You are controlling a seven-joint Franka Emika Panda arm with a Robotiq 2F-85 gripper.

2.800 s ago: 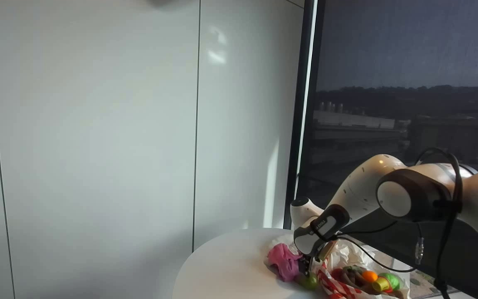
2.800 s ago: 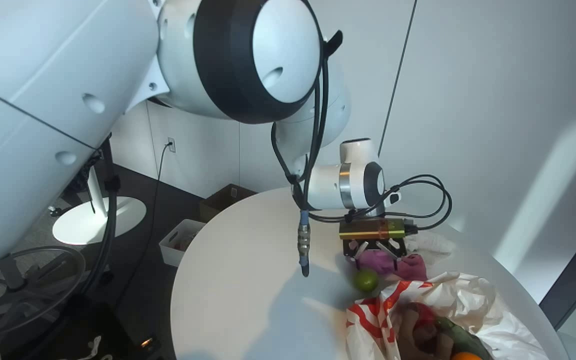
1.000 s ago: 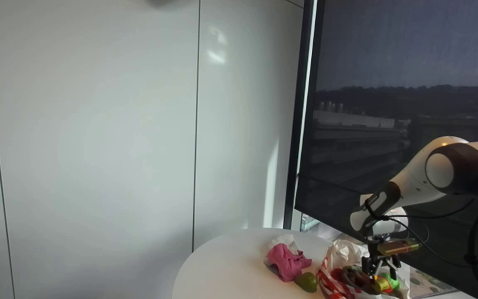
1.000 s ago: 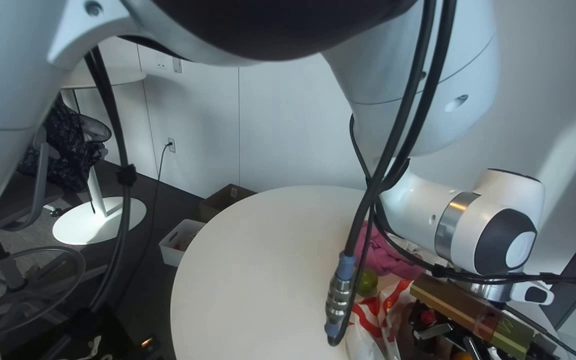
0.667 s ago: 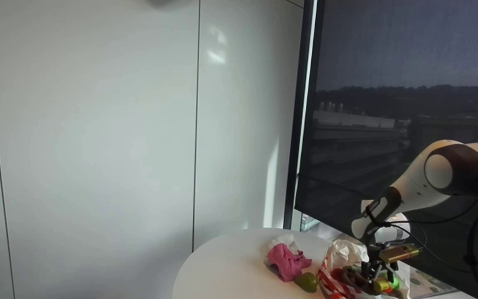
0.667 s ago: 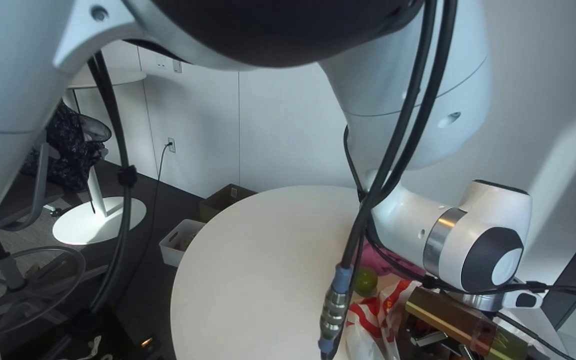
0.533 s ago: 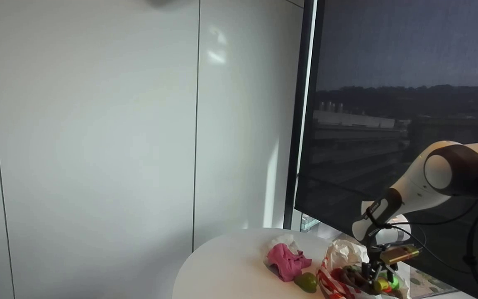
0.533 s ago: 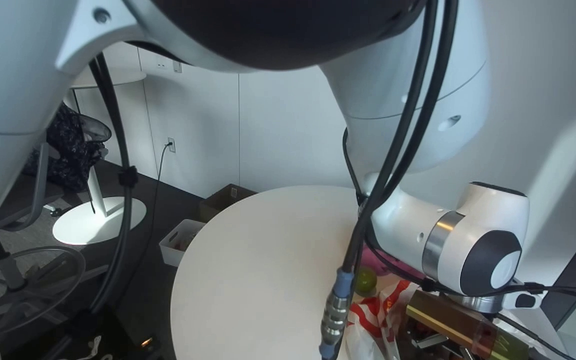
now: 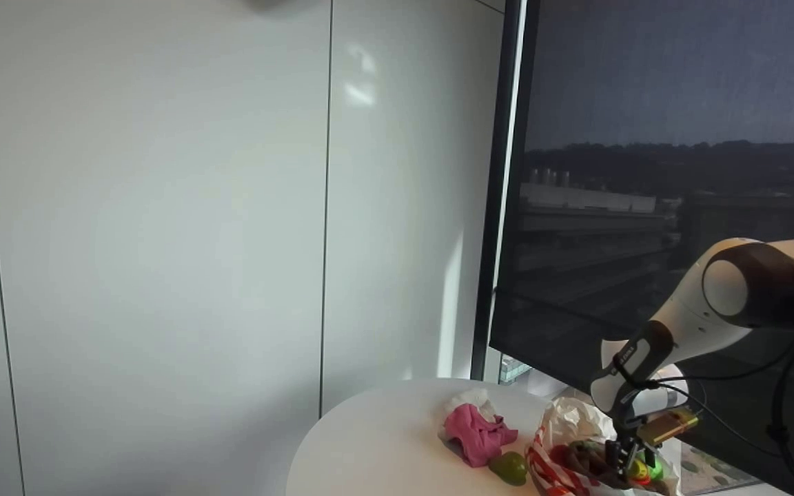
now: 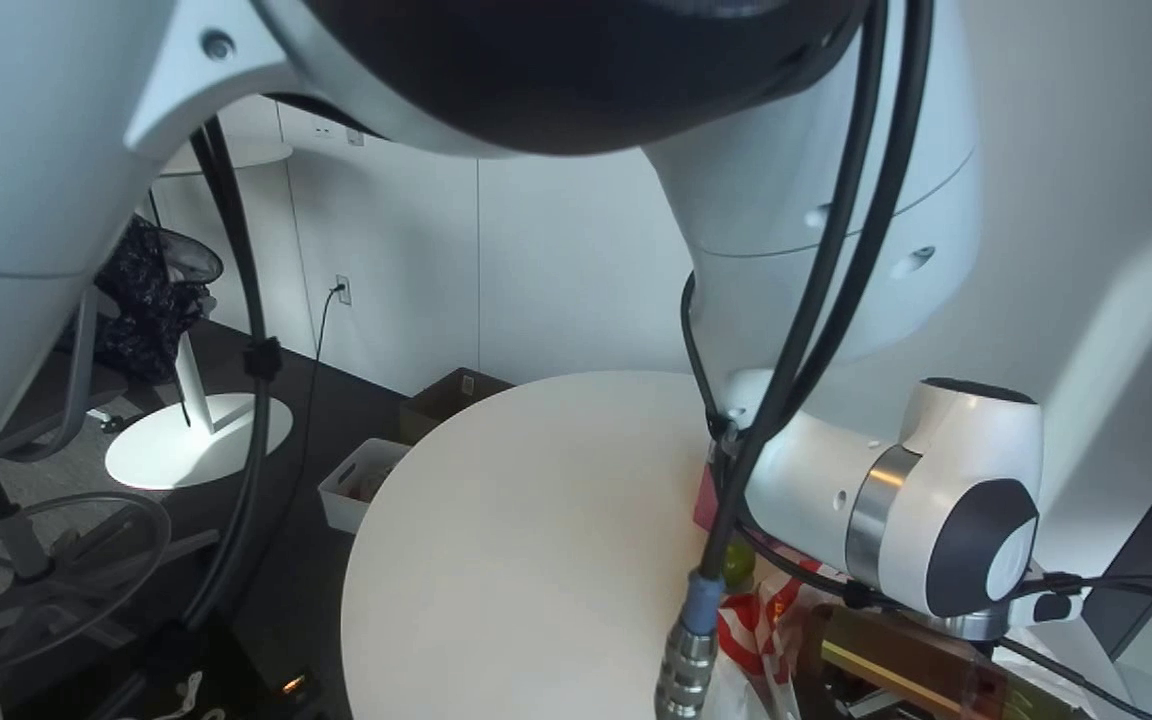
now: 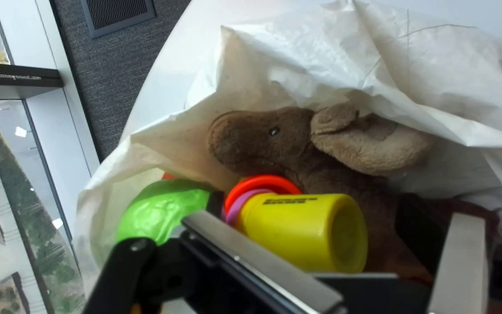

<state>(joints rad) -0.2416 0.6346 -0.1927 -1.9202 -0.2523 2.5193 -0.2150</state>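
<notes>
Gripper is down at the mouth of the white bag, fingers spread wide, nothing gripped. Yellow tub lies on its side in the bag, between the fingers; in the wrist view its base faces right, with a pink ring and an orange-red rim at its left end. Finger on that side is right by the rim, can't tell if it touches; right finger stands apart from the tub. Glossy green ball just left of the tub, partly hidden by the finger. Brown plush animal on the far side, body running right behind the tub. Bag, red-striped outside, sits on the round white table. In an exterior view: green fruit just left of the bag, pink cloth beyond it, crumpled white item farther back. Farther out, left of the table on the floor: white bin, brown box behind it.
</notes>
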